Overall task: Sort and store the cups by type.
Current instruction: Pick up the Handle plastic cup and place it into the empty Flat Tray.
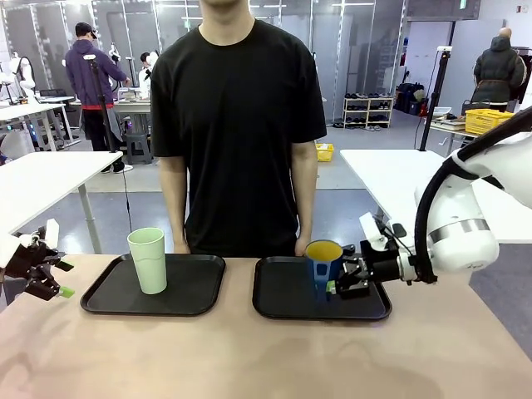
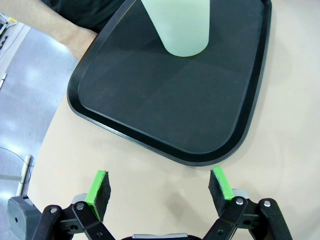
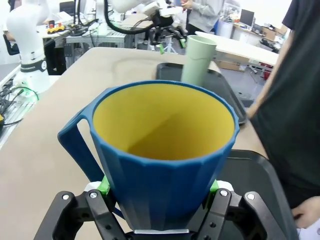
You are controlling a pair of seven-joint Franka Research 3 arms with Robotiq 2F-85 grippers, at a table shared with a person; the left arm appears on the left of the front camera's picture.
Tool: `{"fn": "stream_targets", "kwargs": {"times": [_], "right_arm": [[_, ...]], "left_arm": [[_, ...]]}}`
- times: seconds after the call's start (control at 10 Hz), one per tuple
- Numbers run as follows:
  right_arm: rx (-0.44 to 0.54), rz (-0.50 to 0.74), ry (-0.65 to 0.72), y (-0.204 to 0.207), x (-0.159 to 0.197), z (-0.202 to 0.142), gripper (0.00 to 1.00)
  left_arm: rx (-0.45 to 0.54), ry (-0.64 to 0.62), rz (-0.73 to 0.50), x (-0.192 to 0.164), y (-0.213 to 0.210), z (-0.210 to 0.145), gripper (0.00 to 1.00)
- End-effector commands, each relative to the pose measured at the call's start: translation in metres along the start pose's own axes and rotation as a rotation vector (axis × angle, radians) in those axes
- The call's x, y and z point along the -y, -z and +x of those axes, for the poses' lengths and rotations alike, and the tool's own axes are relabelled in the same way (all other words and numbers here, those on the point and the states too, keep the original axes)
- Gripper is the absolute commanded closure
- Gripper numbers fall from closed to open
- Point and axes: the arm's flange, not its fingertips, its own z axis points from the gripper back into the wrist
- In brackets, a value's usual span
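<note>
Across the tan table (image 1: pixel 249 357) I saw two black trays side by side before a standing person. My right gripper (image 1: pixel 341 285) was clamped around the dark blue cup (image 1: pixel 323 268) over the right tray (image 1: pixel 283 303). My left gripper (image 1: pixel 60 279) hung wide apart beside the left tray (image 1: pixel 187 291), where the pale green tumbler (image 1: pixel 148 259) stood upright.

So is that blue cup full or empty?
Empty: the blue cup shows a bare yellow inside down to its bottom in the right wrist view.
</note>
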Motion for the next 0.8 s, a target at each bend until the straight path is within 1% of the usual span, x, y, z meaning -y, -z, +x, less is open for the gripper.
{"fn": "stream_targets", "kwargs": {"times": [0.0, 0.3, 0.5, 0.7], "right_arm": [[0.017, 0.002, 0.021, -0.007, 0.031, 0.000, 0.27], [0.067, -0.022, 0.039, -0.019, 0.070, -0.004, 0.27], [0.093, -0.024, 0.043, -0.020, 0.078, -0.008, 0.27], [0.080, -0.032, 0.048, -0.020, 0.081, -0.011, 0.27]], "left_arm": [[0.008, 0.011, -0.001, -0.001, -0.001, 0.000, 0.00], [0.008, 0.011, -0.001, -0.001, -0.001, 0.000, 0.00], [0.008, 0.011, -0.001, -0.001, -0.001, 0.000, 0.00], [0.008, 0.011, -0.001, -0.001, -0.001, 0.000, 0.00]]}}
